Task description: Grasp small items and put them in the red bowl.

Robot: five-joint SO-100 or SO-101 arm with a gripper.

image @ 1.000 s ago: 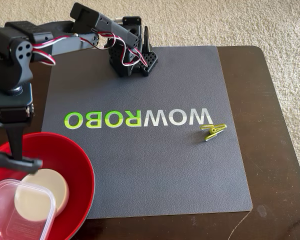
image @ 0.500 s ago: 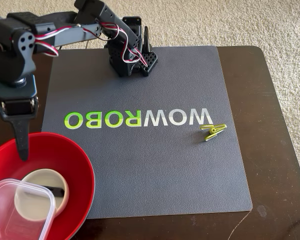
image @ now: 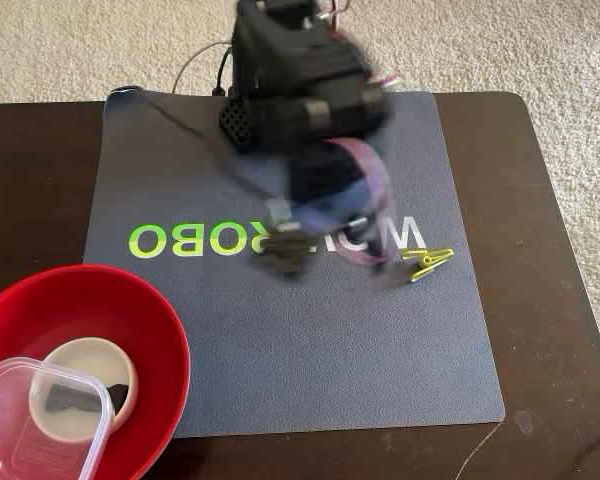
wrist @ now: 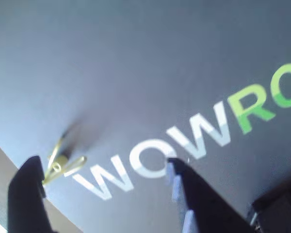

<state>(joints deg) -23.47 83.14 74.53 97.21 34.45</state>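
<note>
The large red bowl [image: 130, 300] sits at the front left of the fixed view. Inside it lie the small white bowl [image: 92, 358], the clear square tub [image: 15, 425] leaning over it, and a black clip [image: 62, 400] seen through the tub. The yellow-green clothespin [image: 427, 262] lies on the grey mat [image: 310, 370], right of the lettering. My gripper [image: 350, 262] is motion-blurred, above the mat just left of the clothespin. In the wrist view the gripper [wrist: 103, 162] is open and empty, and the clothespin [wrist: 63, 165] lies on the mat beside the left fingertip [wrist: 31, 170].
The grey mat with WOWROBO lettering [wrist: 184, 145] lies on a dark brown table [image: 550, 300]. Cables run behind the arm base [image: 280, 60] at the far edge. Beige carpet surrounds the table.
</note>
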